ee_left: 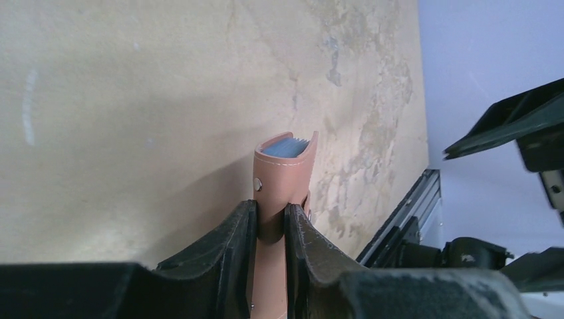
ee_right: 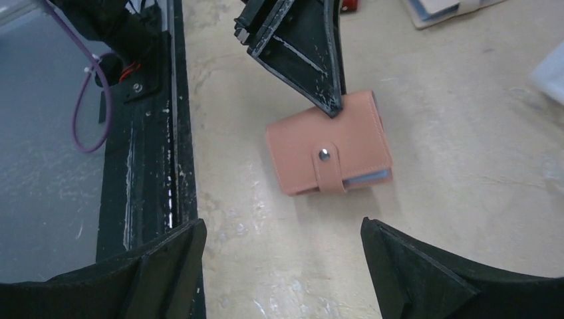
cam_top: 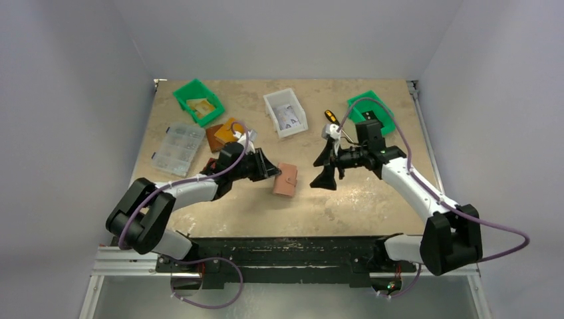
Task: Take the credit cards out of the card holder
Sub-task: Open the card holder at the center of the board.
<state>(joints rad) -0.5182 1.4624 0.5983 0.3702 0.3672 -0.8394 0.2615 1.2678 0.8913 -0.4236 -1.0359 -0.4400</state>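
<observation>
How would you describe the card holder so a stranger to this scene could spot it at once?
Look at the middle of the tan table. The card holder is the flat leather fold pinched at one edge by the left gripper. Unlike the orange and brown wallets farther back, it is dusty pink and strapped shut with a metal snap.

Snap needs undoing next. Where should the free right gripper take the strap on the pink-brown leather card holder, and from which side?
Probably the strap's rounded free end by the snap, on the pink-brown leather card holder's face turned toward the right gripper. Come from that side: the left gripper clamps the far edge, leaving the strap clear.
</observation>
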